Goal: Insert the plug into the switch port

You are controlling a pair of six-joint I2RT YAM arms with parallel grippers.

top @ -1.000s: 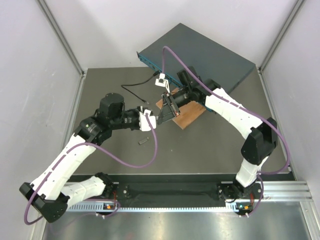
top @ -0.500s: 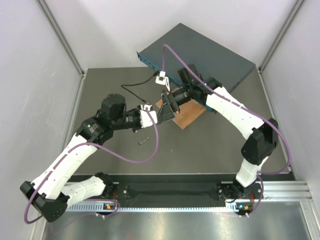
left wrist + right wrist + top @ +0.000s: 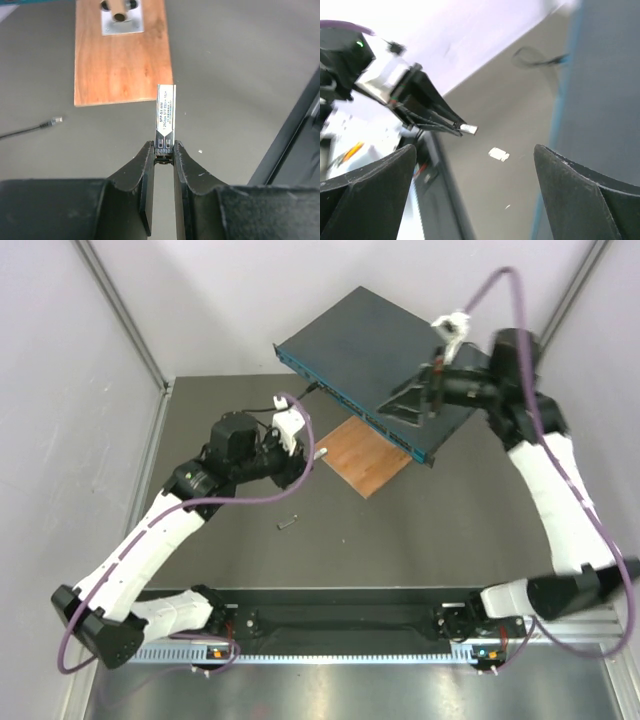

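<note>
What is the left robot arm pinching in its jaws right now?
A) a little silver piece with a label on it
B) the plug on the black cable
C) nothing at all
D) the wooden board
A: in the left wrist view the left jaws are closed on the silver SFP module, its printed label facing up, while the plug lies off to the side, untouched.

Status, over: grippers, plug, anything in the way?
Left gripper shut on grey SFP module. Right gripper open, empty, above switch. Plug unheld on table beside wooden board.
</note>
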